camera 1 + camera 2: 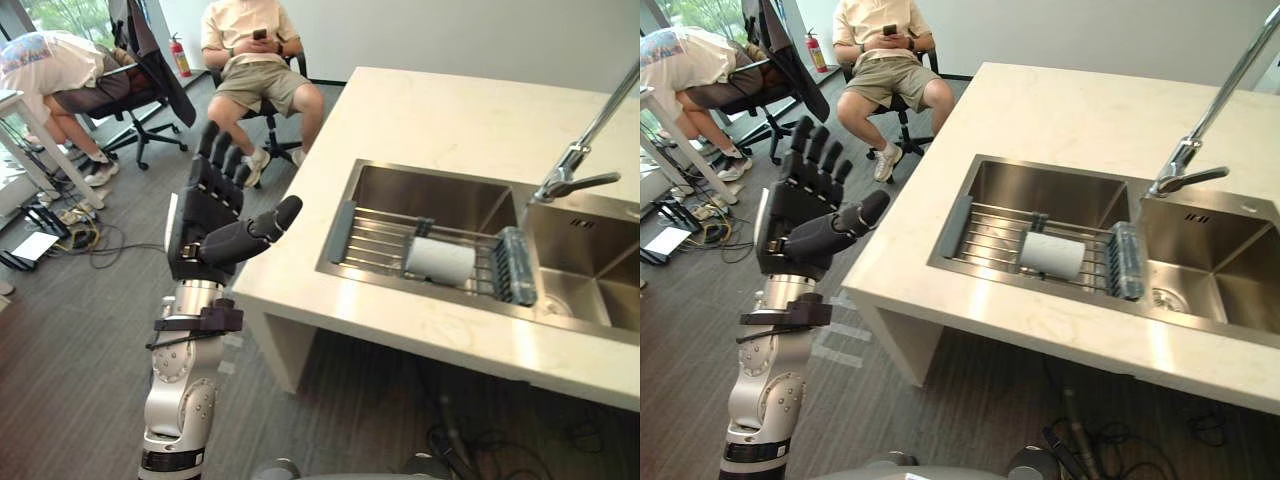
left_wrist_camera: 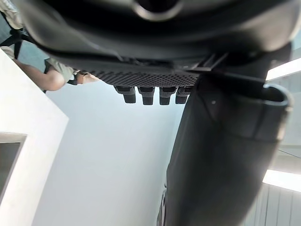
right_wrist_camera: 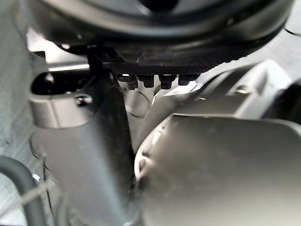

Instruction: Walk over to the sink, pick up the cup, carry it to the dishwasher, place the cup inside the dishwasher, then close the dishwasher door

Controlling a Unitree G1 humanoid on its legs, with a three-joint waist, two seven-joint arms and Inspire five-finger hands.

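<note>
A white cup (image 1: 440, 260) lies on its side on a wire rack (image 1: 370, 240) across the left basin of the steel sink (image 1: 400, 195). My left hand (image 1: 205, 215) is raised in the air off the counter's left corner, well short of the cup. It is open, its fingers straight and pointing up and its thumb stretched toward the counter; nothing is in it. In the left wrist view the same left hand (image 2: 150, 77) has wall, counter edge and a seated person's leg past it. My right hand (image 3: 160, 59) hangs low with straight fingers and holds nothing.
The pale stone counter (image 1: 440, 120) carries the sink, with a chrome faucet (image 1: 575, 165) between two basins. Two people sit on office chairs at the far left (image 1: 50, 70) and behind the counter's corner (image 1: 255, 60). Cables lie on the floor at the left.
</note>
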